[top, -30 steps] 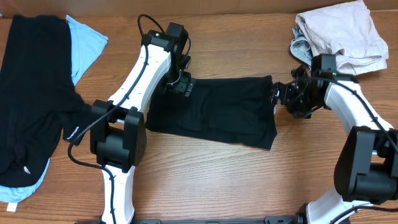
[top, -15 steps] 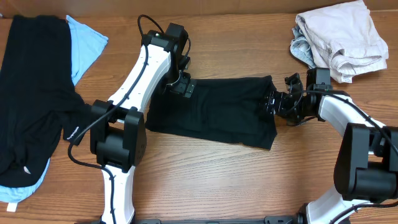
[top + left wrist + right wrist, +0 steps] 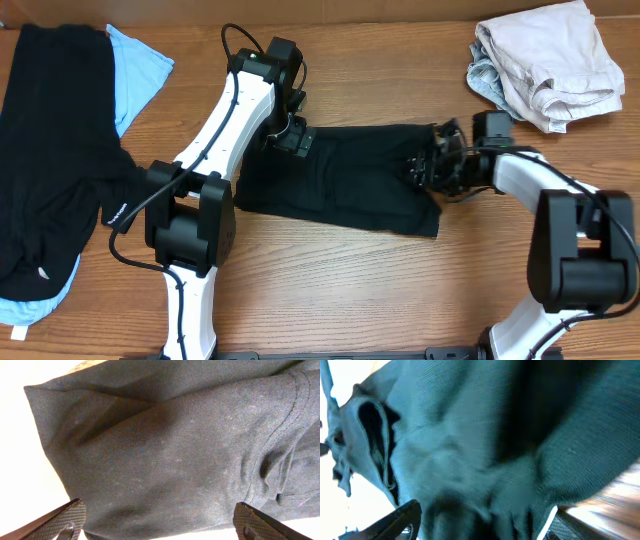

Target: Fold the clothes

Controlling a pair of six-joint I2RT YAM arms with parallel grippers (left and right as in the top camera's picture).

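Note:
One of the clothes, a black T-shirt point(image 3: 340, 180), lies folded into a rough rectangle in the middle of the table. My left gripper point(image 3: 288, 138) hovers over its top left corner, open. In the left wrist view the jaws point(image 3: 160, 524) stand wide apart above the dark cloth point(image 3: 175, 450), with nothing pinched. My right gripper point(image 3: 428, 165) has pushed in over the shirt's right edge. In the blurred right wrist view its jaws point(image 3: 480, 522) stand apart with bunched cloth point(image 3: 470, 450) between them.
A large black garment point(image 3: 50, 150) lies on a light-blue one point(image 3: 135, 70) at the far left. A crumpled beige pile point(image 3: 545, 60) sits at the back right. Bare wooden table point(image 3: 330, 290) runs along the front.
My right gripper has slid left from beside the shirt onto its right edge, rumpling the cloth, and its jaws have narrowed. The left arm has stayed in place.

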